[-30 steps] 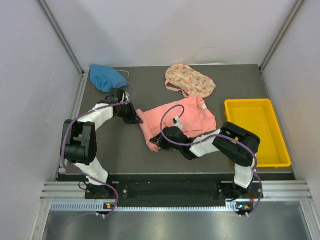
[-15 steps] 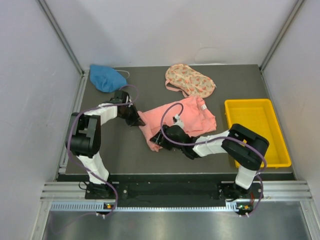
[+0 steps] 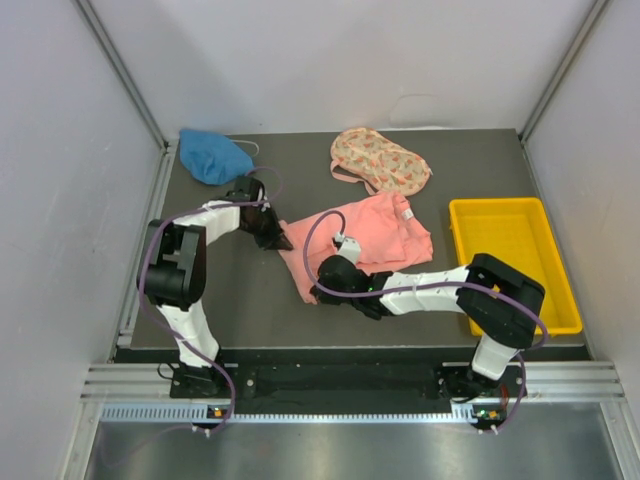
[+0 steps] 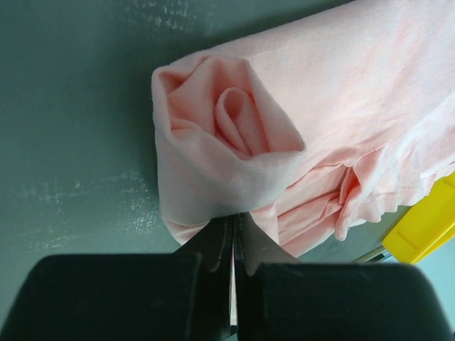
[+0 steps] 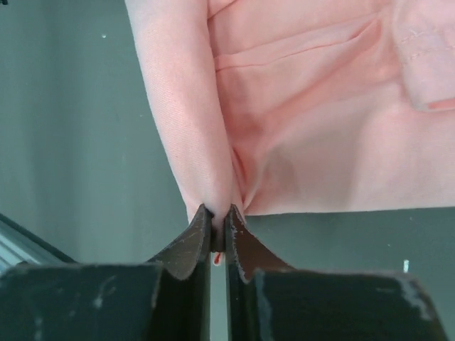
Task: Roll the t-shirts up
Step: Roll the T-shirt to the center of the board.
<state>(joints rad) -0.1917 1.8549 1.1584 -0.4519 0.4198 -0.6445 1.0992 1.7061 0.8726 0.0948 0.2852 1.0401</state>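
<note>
The dark table (image 3: 240, 300) fills the centre of the overhead view. The salmon-pink t-shirt (image 3: 372, 235) lies at its middle, partly flat, with its left edge turned over into a loose tube whose spiral end shows in the left wrist view. The yellow tray (image 3: 458, 262) sits at centre right. The floral t-shirt (image 3: 380, 160) and the blue t-shirt (image 3: 212, 155) lie bunched at upper centre and upper left, the blue one close to the left arm. The left gripper (image 4: 233, 227) is clenched on the upper end of the tube. The right gripper (image 5: 219, 220) is clenched on the cloth fold at its lower end. Judged step: rolling of the first shirt, early stage. The next move calls for the right gripper to let go of its end while the left keeps its hold.
</note>
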